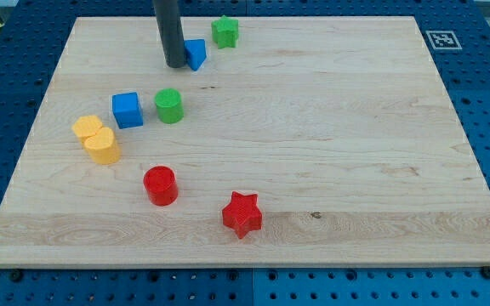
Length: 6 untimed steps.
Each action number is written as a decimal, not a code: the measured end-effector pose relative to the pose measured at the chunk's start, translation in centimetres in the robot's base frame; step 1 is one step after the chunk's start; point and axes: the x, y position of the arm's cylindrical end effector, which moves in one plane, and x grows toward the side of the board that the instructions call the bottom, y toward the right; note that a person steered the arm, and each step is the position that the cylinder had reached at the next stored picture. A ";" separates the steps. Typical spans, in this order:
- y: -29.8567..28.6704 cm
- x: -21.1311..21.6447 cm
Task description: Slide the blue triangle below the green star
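The blue triangle lies near the view's top, left of centre. The green star sits just up and to the right of it, a small gap between them. My dark rod comes down from the view's top edge, and my tip rests on the board right against the blue triangle's left side.
A blue cube and a green cylinder sit left of centre. Two yellow blocks lie together near the left edge. A red cylinder and a red star lie lower down. A marker tag sits beyond the board's top right corner.
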 end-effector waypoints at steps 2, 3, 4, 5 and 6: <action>0.0 -3.0; 0.4 -3.0; 1.2 -3.0; 2.2 -3.0; 3.4 -3.0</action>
